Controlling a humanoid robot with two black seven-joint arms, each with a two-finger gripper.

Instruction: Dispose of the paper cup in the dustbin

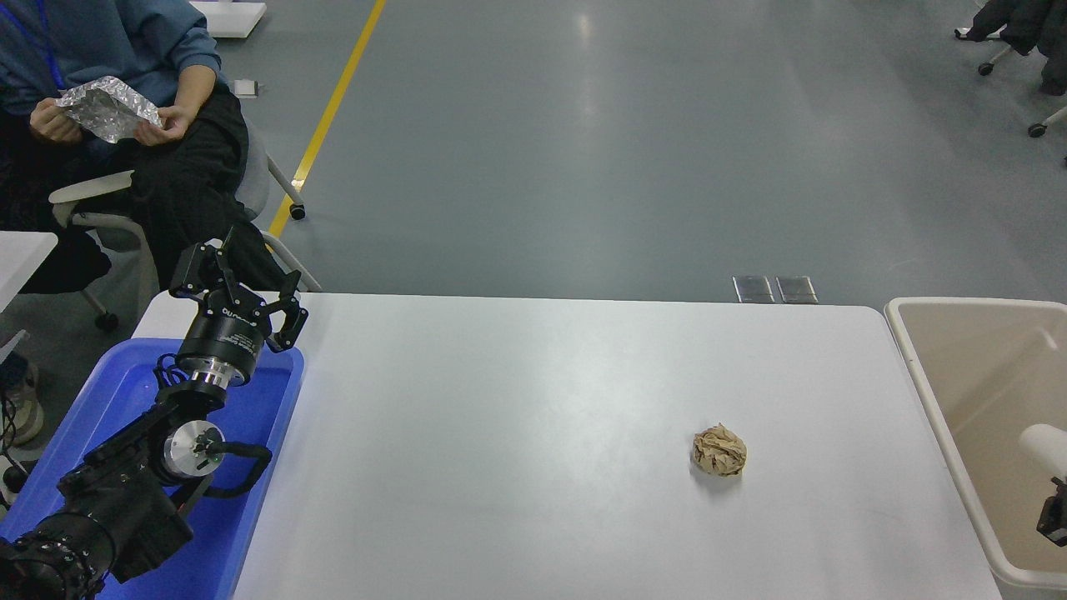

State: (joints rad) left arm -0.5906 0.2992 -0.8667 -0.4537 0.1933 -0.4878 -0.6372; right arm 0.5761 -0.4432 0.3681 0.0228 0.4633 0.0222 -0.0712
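The paper cup (pixel 1044 446), white and lying on its side, shows at the right edge above the inside of the beige dustbin (pixel 934 392). My right gripper (pixel 1054 510) comes in from the right edge just below the cup and is shut on it; only a small black part of it shows. My left gripper (pixel 237 283) is parked at the lower left over the blue tray, open and empty.
A crumpled brown paper ball (pixel 718 451) lies on the white table (pixel 533 433), right of centre. A blue tray (pixel 250 500) sits at the table's left edge under the left arm. A seated person at the top left holds crumpled foil (pixel 108 108).
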